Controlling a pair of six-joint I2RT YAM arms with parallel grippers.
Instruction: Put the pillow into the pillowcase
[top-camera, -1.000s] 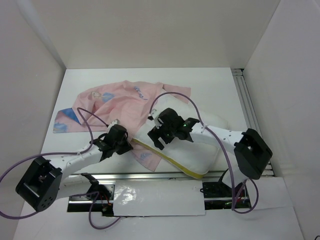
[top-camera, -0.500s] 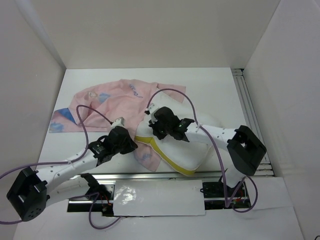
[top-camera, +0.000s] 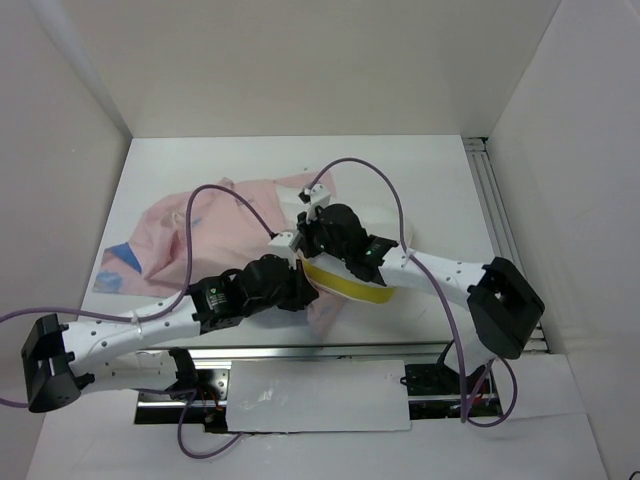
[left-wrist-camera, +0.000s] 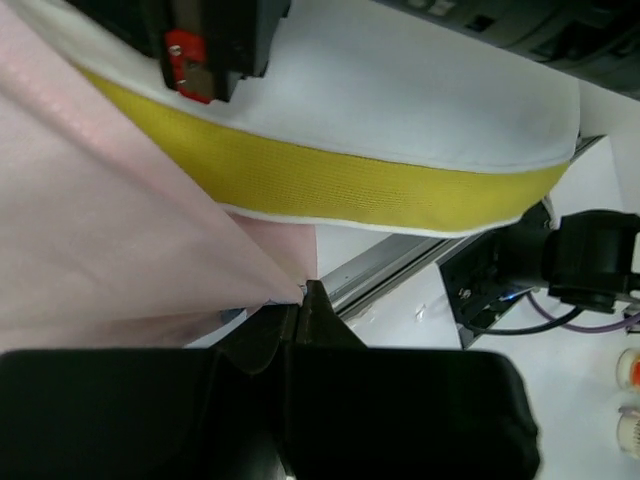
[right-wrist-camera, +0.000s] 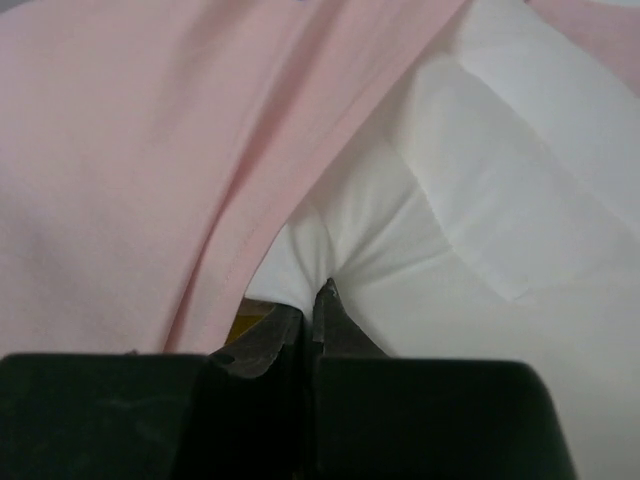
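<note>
Left pincer tight on pillowcase

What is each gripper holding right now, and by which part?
Left gripper: shut on the pillowcase, at a pulled-out point of its pink edge. Right gripper: shut on the pillow, pinching a fold of its white cover.

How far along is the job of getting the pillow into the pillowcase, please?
Done: the left gripper is shut on the pillowcase edge, the right gripper on a pillow corner. In hand: pink cloth drapes over part of the pillow. Left: the yellow edge strip and much white fabric show uncovered, so the pillow is not inside yet.
</note>
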